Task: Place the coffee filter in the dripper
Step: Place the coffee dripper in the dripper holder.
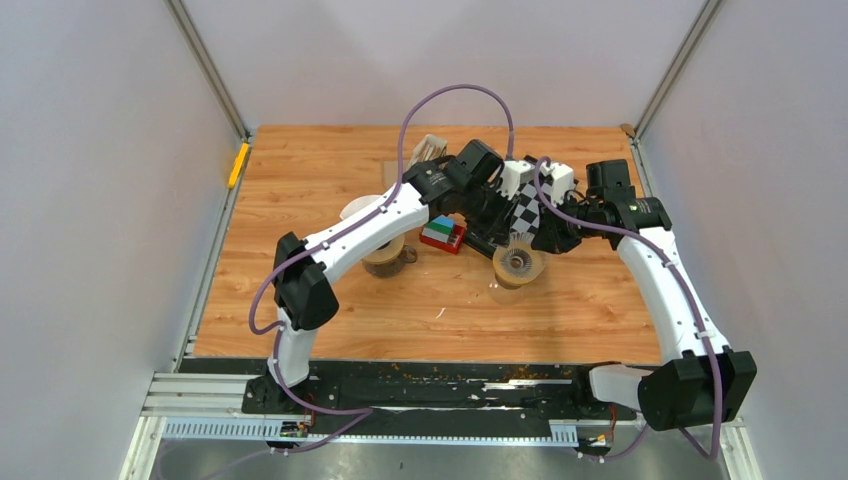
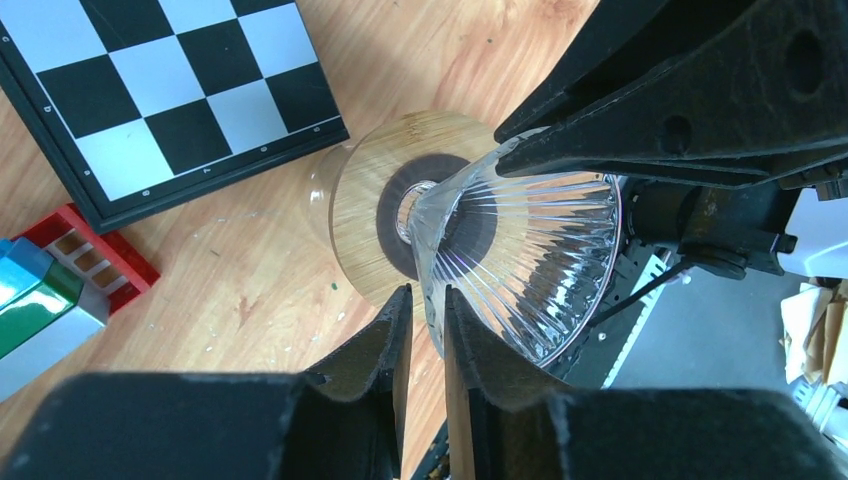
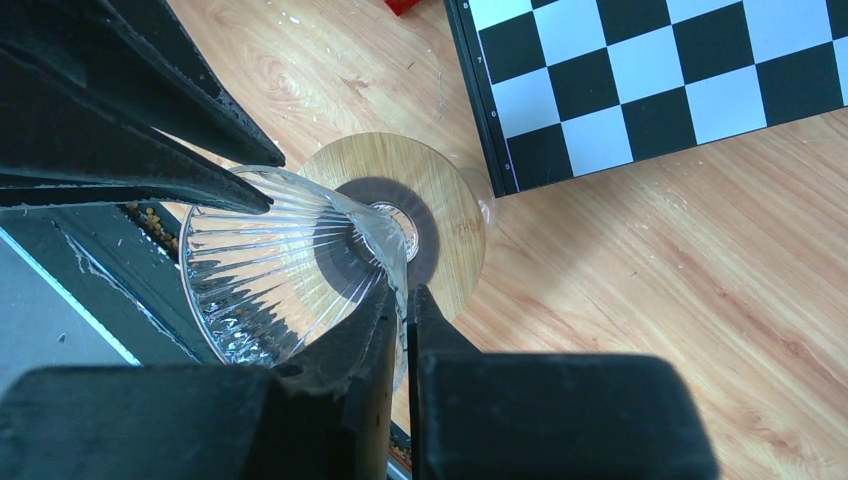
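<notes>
At the centre of the wooden table [image 1: 300, 180], my left gripper [image 2: 427, 300] and right gripper [image 3: 408, 295] both pinch the rim of the ribbed clear-glass dripper [image 1: 518, 263]. A black-and-white checkerboard [image 1: 527, 213] lies at its twelve o'clock.

White arm links [image 1: 365, 230]; black joints [image 1: 305, 290]; purple cables [image 1: 455, 88]; matte black claw fingers [image 2: 385, 350]

Probably a robotics lab: white panels [image 1: 100, 200] in aluminium framing [image 1: 207, 68] enclose a wooden table [image 1: 320, 170] bearing a checkerboard [image 2: 170, 90].

1 dripper [image 1: 518, 262], perhaps 1 mug [image 1: 384, 258]
</notes>
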Robot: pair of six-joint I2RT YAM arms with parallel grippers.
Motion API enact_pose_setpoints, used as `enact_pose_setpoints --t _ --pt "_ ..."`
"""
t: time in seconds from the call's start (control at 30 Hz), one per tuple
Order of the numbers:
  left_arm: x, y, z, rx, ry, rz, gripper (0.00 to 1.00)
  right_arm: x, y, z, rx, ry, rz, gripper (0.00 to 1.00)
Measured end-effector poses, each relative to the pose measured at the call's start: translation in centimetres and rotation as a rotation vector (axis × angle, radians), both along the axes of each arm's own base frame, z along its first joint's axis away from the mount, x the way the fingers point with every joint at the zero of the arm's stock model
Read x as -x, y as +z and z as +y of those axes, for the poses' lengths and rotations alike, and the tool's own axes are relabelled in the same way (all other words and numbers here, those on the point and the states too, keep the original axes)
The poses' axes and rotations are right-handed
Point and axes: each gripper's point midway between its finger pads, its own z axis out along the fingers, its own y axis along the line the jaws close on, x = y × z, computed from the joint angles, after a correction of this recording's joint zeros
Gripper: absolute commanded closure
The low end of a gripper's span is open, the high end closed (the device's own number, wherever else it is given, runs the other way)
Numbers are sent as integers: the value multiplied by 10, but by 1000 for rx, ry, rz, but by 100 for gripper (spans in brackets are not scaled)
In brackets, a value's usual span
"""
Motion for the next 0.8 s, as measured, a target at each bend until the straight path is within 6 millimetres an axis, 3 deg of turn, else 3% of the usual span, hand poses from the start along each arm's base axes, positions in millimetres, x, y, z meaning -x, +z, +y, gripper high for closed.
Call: enact_pose_setpoints --t 0.17,0.5,0.8 --pt "0 -1 0 -1 -1 2 80 -1 -1 1 -3 2 2 99" --pt "-3 -3 -2 9 10 6 100 -8 -2 3 -16 -6 1 100" --pt "-7 -7 -1 27 30 40 100 -12 -3 5 -23 -5 13 100"
